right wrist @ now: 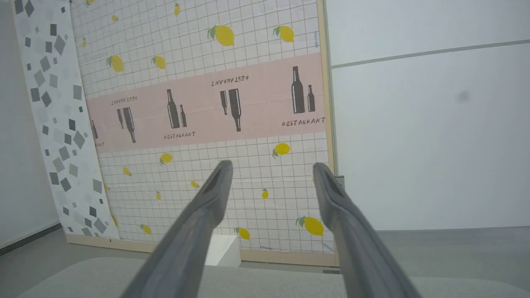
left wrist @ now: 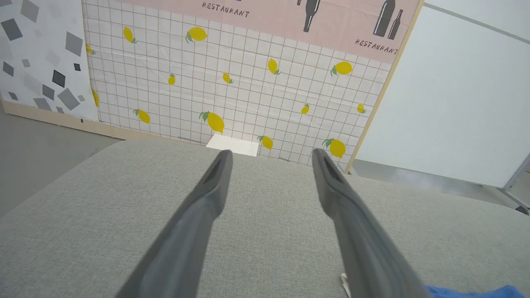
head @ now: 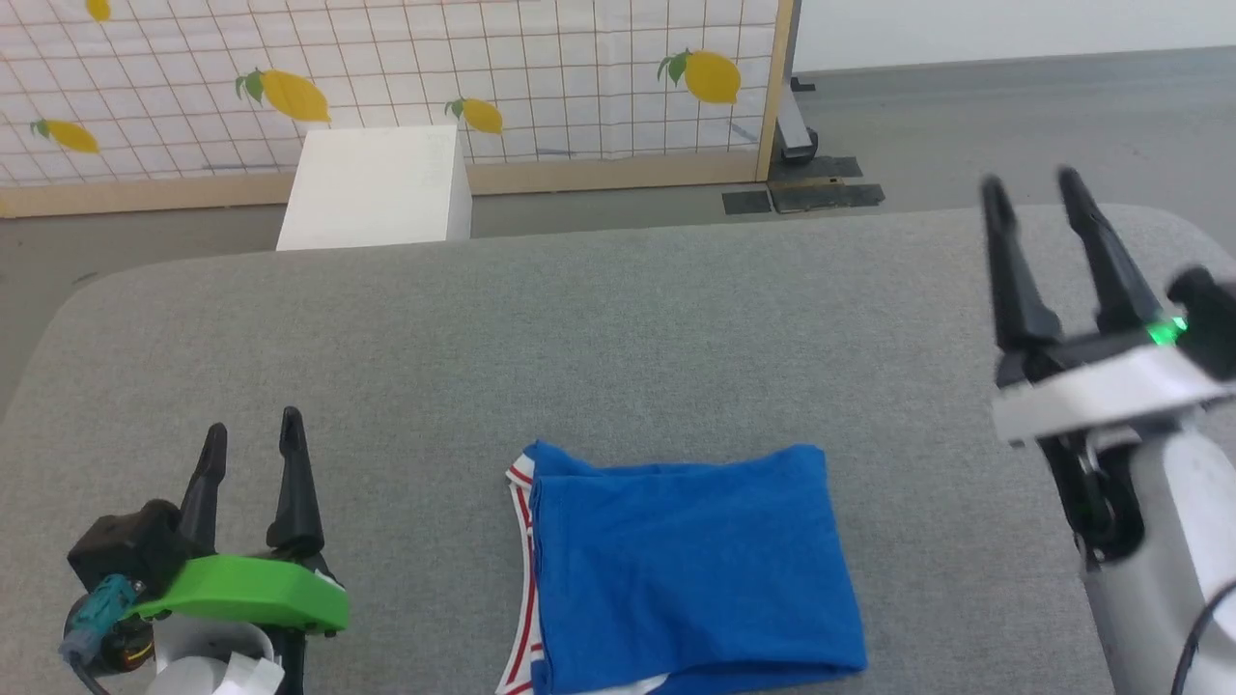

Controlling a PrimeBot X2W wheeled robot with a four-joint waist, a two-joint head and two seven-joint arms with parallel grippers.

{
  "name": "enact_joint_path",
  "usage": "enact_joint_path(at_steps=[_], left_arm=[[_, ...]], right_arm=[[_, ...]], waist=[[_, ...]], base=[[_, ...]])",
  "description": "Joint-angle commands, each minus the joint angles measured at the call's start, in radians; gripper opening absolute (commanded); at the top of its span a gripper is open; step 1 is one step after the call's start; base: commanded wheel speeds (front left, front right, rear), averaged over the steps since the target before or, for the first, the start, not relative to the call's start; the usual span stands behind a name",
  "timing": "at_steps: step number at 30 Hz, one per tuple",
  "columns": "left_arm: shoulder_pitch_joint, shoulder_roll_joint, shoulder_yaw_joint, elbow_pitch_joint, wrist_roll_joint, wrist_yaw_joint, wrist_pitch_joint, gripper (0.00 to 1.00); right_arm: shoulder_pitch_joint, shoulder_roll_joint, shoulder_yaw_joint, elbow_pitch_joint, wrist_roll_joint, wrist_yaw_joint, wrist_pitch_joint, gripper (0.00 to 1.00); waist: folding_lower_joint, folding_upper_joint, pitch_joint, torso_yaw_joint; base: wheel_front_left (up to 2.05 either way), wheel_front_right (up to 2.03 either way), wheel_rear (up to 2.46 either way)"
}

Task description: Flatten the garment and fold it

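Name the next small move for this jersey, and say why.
Probably draw both arms back: the blue jersey already lies folded in a compact rectangle on the grey table, and the left gripper and right gripper stand open, clear of it.

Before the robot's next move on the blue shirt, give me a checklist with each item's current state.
1. Left hand open and empty: ok.
2. Right hand open and empty: ok.
3. Both hands clear of the garment: ok.
4. Garment folded into a compact rectangle: ok.
5. Layers lined up: not ok, striped trim peeks out along the left edge.
6. Garment wholly on the table: cannot tell, its near edge leaves the head view.
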Motion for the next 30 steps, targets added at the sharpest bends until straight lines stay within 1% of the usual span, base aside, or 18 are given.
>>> enact_joint_path(at_steps=[1, 4, 6, 9, 13, 21, 26, 30], left_arm=[[0.012, 0.003, 0.004, -0.002, 0.017, 0.009, -0.009, 1.0], [0.012, -0.003, -0.002, 0.001, 0.023, 0.011, -0.009, 1.0], [0.01, -0.007, -0.006, 0.004, 0.027, 0.011, -0.009, 1.0], [0.005, -0.012, -0.012, 0.012, 0.031, 0.009, -0.01, 1.0], [-0.003, -0.016, -0.017, 0.027, 0.033, 0.004, -0.01, 1.0], [-0.003, -0.017, -0.035, 0.066, 0.036, -0.007, -0.006, 1.0], [-0.009, -0.014, -0.05, 0.079, 0.048, -0.004, -0.001, 1.0], [-0.011, -0.005, -0.067, 0.087, 0.069, 0.003, 0.008, 1.0]], right_arm=[[0.038, 0.021, -0.031, -0.011, -0.024, -0.002, -0.012, 1.0], [0.125, 0.053, -0.106, -0.025, -0.077, -0.002, -0.017, 1.0], [0.173, 0.071, -0.136, -0.031, -0.1, -0.002, -0.017, 1.0], [0.231, 0.089, -0.156, -0.036, -0.125, -0.002, -0.007, 1.0], [0.282, 0.099, -0.158, -0.034, -0.141, -0.002, 0.004, 1.0], [0.36, 0.096, -0.119, -0.027, -0.158, -0.002, 0.031, 1.0], [0.38, 0.084, -0.109, -0.032, -0.167, -0.002, 0.041, 1.0], [0.392, 0.088, -0.12, -0.035, -0.173, -0.002, 0.042, 1.0]], waist=[[0.0, -0.0001, -0.003, 0.001], [0.0, -0.0001, -0.005, 0.007], [0.0, -0.0001, -0.004, 0.013], [0.0, -0.0001, -0.003, 0.018], [0.0, -0.0001, -0.002, 0.023], [0.0, -0.0001, -0.004, 0.032], [0.0, -0.0001, -0.002, 0.036], [0.0, -0.0001, -0.001, 0.038]], base=[[0.0, 0.0, 0.0], [0.0, 0.0, 0.0], [0.0, 0.0, 0.0], [0.0, 0.0, 0.0], [0.0, 0.0, 0.0], [0.0, 0.0, 0.0], [0.0, 0.0, 0.0], [0.0, 0.0, 0.0]])
